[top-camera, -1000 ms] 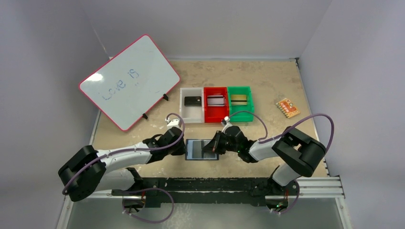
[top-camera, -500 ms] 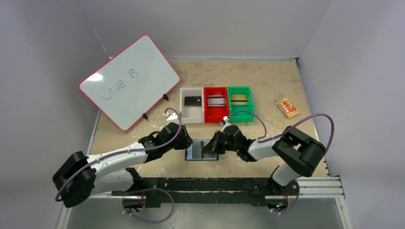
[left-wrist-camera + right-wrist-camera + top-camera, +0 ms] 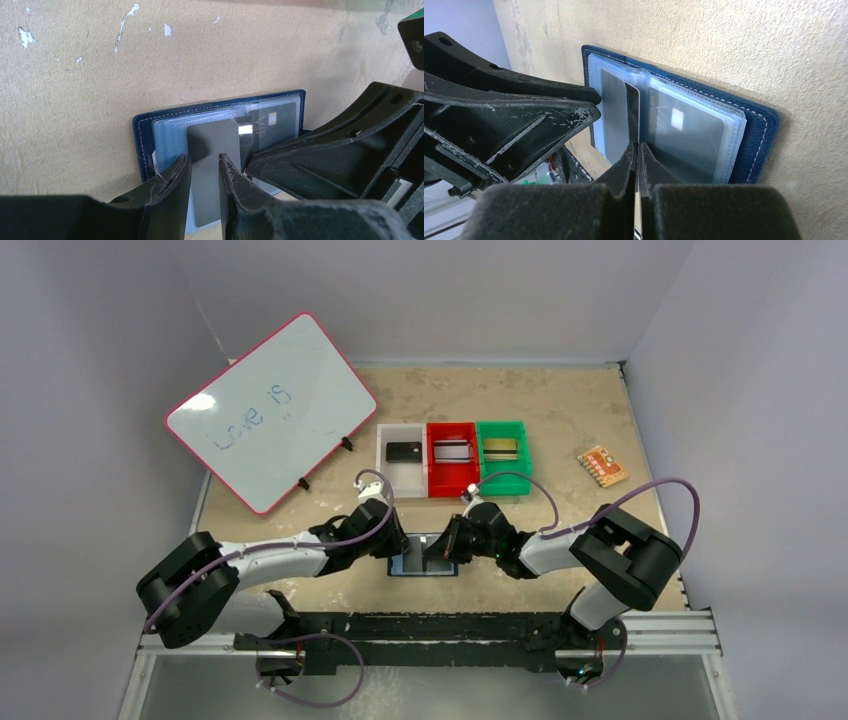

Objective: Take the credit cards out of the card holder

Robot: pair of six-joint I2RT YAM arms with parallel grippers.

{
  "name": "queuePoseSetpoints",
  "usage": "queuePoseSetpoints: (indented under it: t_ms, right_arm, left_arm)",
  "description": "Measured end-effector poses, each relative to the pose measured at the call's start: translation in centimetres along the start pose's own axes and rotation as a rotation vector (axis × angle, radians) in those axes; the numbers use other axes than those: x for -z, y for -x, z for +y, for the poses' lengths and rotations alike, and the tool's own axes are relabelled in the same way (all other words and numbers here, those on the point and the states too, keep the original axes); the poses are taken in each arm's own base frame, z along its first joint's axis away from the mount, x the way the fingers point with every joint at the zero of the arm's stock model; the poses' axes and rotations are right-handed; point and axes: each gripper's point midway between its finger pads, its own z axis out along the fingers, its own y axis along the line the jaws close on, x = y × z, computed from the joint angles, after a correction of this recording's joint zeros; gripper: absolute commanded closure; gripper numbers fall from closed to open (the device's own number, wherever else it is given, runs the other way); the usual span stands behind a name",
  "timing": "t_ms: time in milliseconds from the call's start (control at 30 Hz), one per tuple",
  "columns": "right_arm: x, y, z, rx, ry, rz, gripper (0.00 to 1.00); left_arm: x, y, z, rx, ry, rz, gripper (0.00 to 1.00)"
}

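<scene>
card holder (image 3: pixel 704 140): lies open and flat on the bench (image 3: pixel 560 410) between the two gripper tips, navy cover down, clear sleeves up.
left gripper (image 3: pixel 204 165): on the holder's left half, jaws a narrow gap apart. The flat face of a grey card (image 3: pixel 212 142) shows through the gap. Can't tell whether the pads touch it.
right gripper (image 3: pixel 638 147): at the holder's middle fold, jaws pinched together on a thin sleeve page (image 3: pixel 633 107) that stands on edge.
sleeve page contents: a dark strip shows inside it. Whether the card itself is caught in the pinch is hard to make out.
right half of holder: a sleeved card (image 3: pixel 684 135) with a bright glare patch lies flat.
hidden: the holder's near edge is behind the fingers in both wrist views. In the top view the grippers cover most of it and detail is too small.
beyond the holder: white bin (image 3: pixel 400 480), red bin (image 3: pixel 450 480) and green bin (image 3: pixel 502 477) sit in a row, one card in each, print unreadable.
far left of holder: whiteboard (image 3: pixel 270 410), tilted.
far right of holder: orange piece (image 3: pixel 602 466), pattern unclear.
</scene>
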Motion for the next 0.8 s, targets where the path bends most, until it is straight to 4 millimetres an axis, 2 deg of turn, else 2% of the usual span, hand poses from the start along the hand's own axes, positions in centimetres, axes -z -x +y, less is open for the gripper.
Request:
queuePoseSetpoints:
  t_ms: [300,600,700,800]
  right_arm:
    - [0.0,0.1,-0.1,-0.001,-0.014,0.002,1.0]
    - [1.1,0.9,0.1,0.002,-0.04,-0.038,1.0]
    - [1.1,0.9,0.0,0.002,-0.043,-0.04,0.97]
    - [0.9,0.8,-0.2,0.003,-0.045,-0.034,0.95]
  left_arm:
    - [-0.2,0.0,0.4,0.006,0.002,-0.018,0.76]
    - [-0.1,0.0,0.7,0.0,0.003,-0.032,0.78]
    - [-0.1,0.0,0.7,-0.006,-0.002,-0.033,0.78]
    - [-0.1,-0.1,0.6,-0.023,-0.013,-0.027,0.83]
